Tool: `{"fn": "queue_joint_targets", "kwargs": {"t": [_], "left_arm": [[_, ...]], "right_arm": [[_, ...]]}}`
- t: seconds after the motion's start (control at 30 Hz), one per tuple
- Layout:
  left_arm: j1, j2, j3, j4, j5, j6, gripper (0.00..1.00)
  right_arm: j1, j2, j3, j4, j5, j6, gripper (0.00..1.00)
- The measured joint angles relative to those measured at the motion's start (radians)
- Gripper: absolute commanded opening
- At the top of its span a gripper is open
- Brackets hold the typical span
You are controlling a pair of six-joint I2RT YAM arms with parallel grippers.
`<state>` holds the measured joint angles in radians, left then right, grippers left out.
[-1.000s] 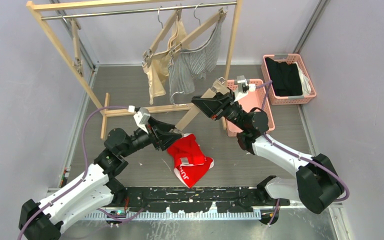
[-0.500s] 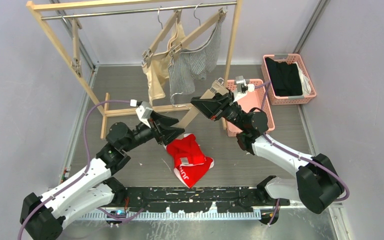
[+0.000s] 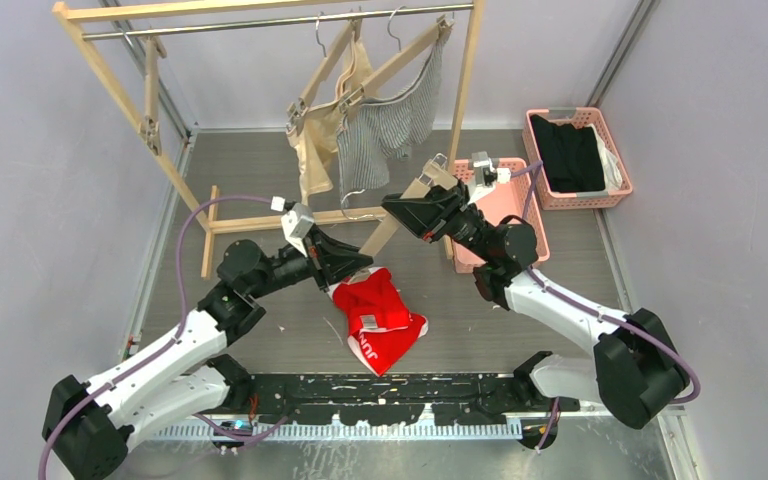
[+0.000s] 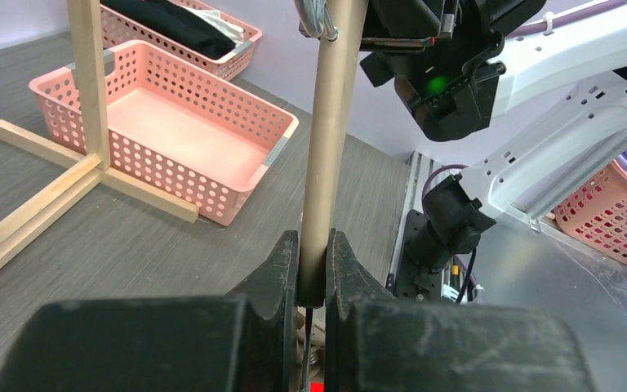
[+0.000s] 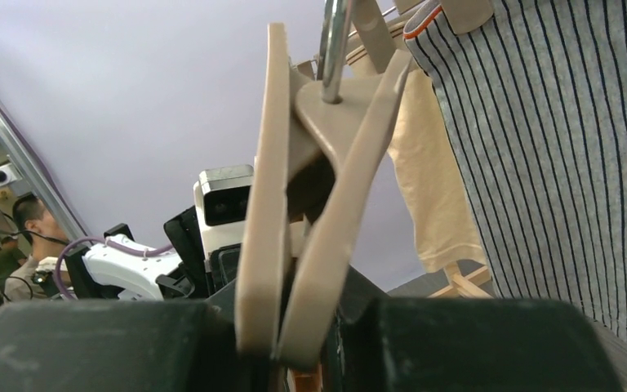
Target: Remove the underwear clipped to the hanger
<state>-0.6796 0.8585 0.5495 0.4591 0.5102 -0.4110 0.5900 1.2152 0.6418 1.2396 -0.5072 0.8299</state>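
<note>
Both clamp the slanted pale wooden hanger (image 3: 422, 188): right end effector (image 3: 396, 208) mid-bar, left end effector (image 3: 360, 266) at its low end, red white-banded shorts (image 3: 385, 320) just beneath.

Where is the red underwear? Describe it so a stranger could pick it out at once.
From the wooden rack at the back, come forward to the middle of the grey tabletop, where the red underwear lies crumpled. It is the only red pair and the only one down; the beige pair and the striped pair hang from the rail.
</note>
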Motion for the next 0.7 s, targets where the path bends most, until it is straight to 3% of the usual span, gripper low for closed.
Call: {"fn": "queue_joint_targets", "kwargs": {"t": [0.03, 0.1, 0.17, 0.27, 0.4, 0.57, 0.7], "left_arm": [[0.000, -0.001, 0.001, -0.001, 0.002, 0.000, 0.00], [0.000, -0.005, 0.005, -0.009, 0.001, 0.000, 0.00], [-0.001, -0.017, 0.008, -0.024, 0.001, 0.001, 0.00], [-0.005, -0.052, 0.037, -0.082, -0.034, 0.002, 0.00], [-0.004, -0.110, 0.114, -0.196, -0.074, 0.016, 0.00], [-0.003, -0.177, 0.197, -0.357, -0.106, 0.044, 0.00], [-0.003, -0.231, 0.231, -0.536, -0.142, 0.057, 0.00]], "right_arm": [[0.000, 0.000, 0.000, 0.000, 0.000, 0.000, 0.07], [0.000, -0.004, 0.000, -0.005, 0.000, 0.000, 0.41], [0.003, -0.011, 0.000, -0.016, 0.002, -0.005, 0.49], [0.007, -0.015, -0.004, -0.050, 0.005, -0.046, 0.76], [0.010, -0.037, -0.023, -0.109, 0.003, -0.095, 0.98], [0.011, -0.060, -0.034, -0.172, -0.016, -0.143, 1.00], [0.051, -0.103, -0.029, -0.379, 0.035, -0.257, 1.00]]}}
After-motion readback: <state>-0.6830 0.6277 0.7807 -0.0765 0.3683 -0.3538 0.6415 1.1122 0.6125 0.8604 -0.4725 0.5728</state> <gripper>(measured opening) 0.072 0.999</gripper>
